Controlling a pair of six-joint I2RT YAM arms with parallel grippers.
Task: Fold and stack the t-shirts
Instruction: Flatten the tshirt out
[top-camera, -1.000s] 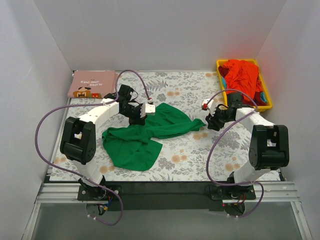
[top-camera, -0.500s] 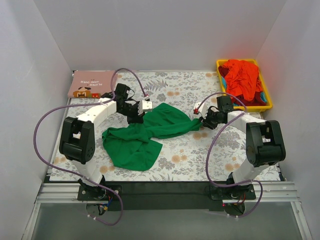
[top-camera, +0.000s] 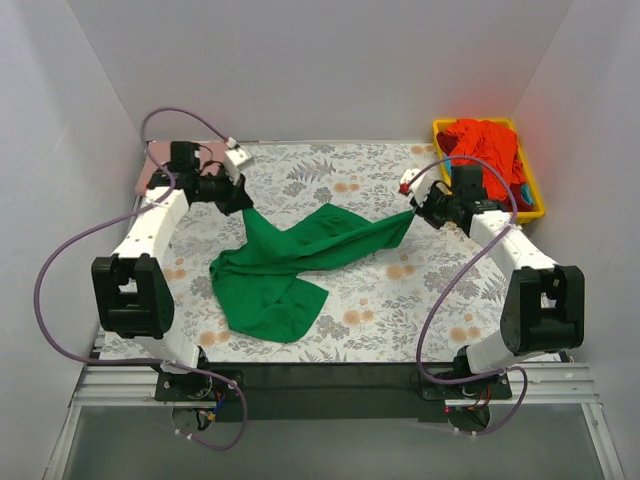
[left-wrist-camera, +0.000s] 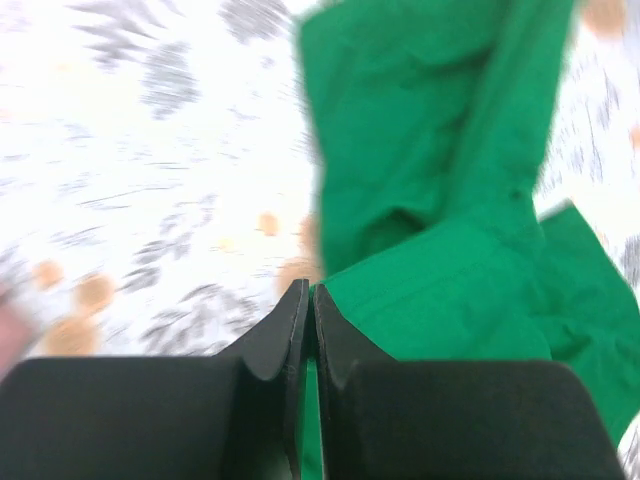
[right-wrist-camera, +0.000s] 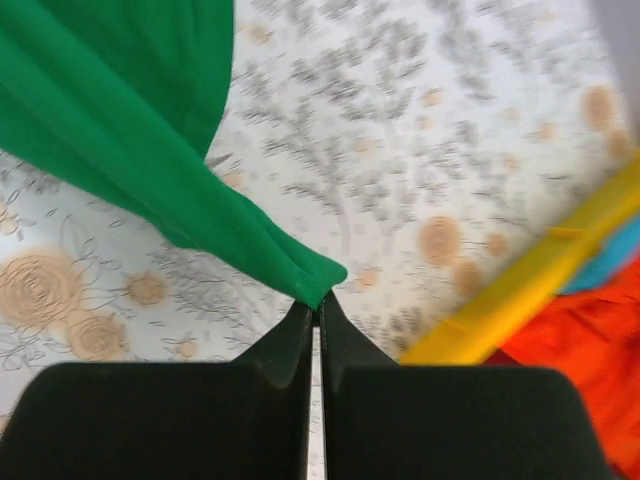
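The green t-shirt (top-camera: 300, 255) is stretched across the floral table covering, its bulk crumpled at the front left. My left gripper (top-camera: 238, 200) is shut on its far left corner; in the left wrist view green cloth (left-wrist-camera: 450, 270) runs between the closed fingers (left-wrist-camera: 285, 340). My right gripper (top-camera: 414, 212) is shut on the shirt's right tip (right-wrist-camera: 310, 278), lifted off the table. A folded pink t-shirt (top-camera: 160, 160) lies at the far left corner, mostly hidden by the left arm. Red-orange t-shirts (top-camera: 485, 150) fill the yellow bin.
The yellow bin (top-camera: 535, 205) stands at the far right corner; its rim (right-wrist-camera: 520, 290) shows in the right wrist view. White walls close in the left, back and right sides. The floral covering (top-camera: 420, 300) lies bare at the front right.
Both arms have moved apart and toward the back, lifting the green t-shirt, still slack between them. The right gripper shut on the shirt's right tip. The left arm now covers the pink t-shirt.
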